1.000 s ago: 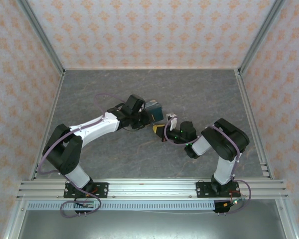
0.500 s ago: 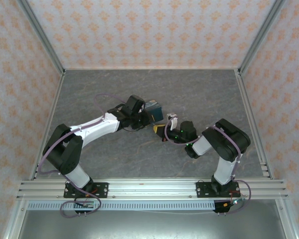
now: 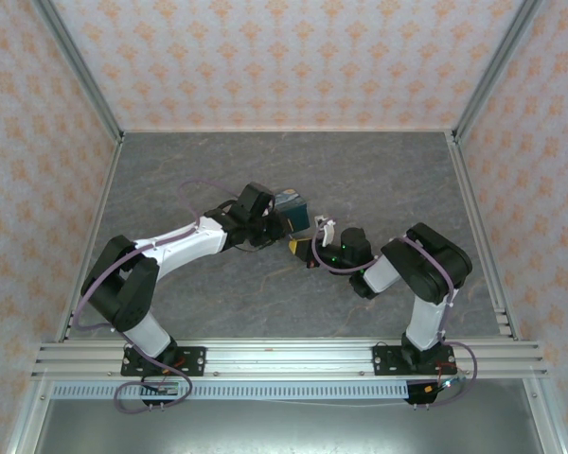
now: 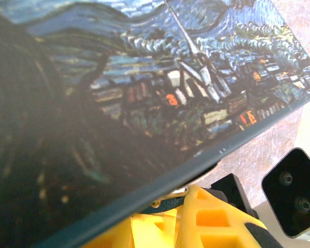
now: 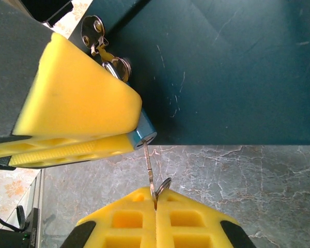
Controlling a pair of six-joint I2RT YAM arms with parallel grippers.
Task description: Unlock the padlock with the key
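The padlock (image 5: pixel 143 133) is a small teal body with my left gripper (image 5: pixel 125 135) shut on it between yellow fingers (image 5: pixel 77 98). Its silver shackle (image 5: pixel 119 67) hooks through the metal hasp (image 5: pixel 93 28) of the box (image 5: pixel 222 67). My right gripper (image 5: pixel 155 202) is shut on the key (image 5: pixel 149 165). The thin blade runs up to the lock's bottom face, and how deep it sits there I cannot tell. In the left wrist view the padlock (image 4: pixel 182 200) peeks out under the box's painted lid (image 4: pixel 186 77). From above, the left gripper (image 3: pixel 286 230) and right gripper (image 3: pixel 303 248) meet beside the box (image 3: pixel 292 205).
The grey marbled table (image 3: pixel 360 170) stretches behind and to both sides of the box. Patterned walls and metal frame posts (image 3: pixel 483 76) close it in. A black part of the right wrist (image 4: pixel 294 191) stands close to the left fingers.
The right gripper has barely moved, still holding the key. The left arm and box have barely moved.
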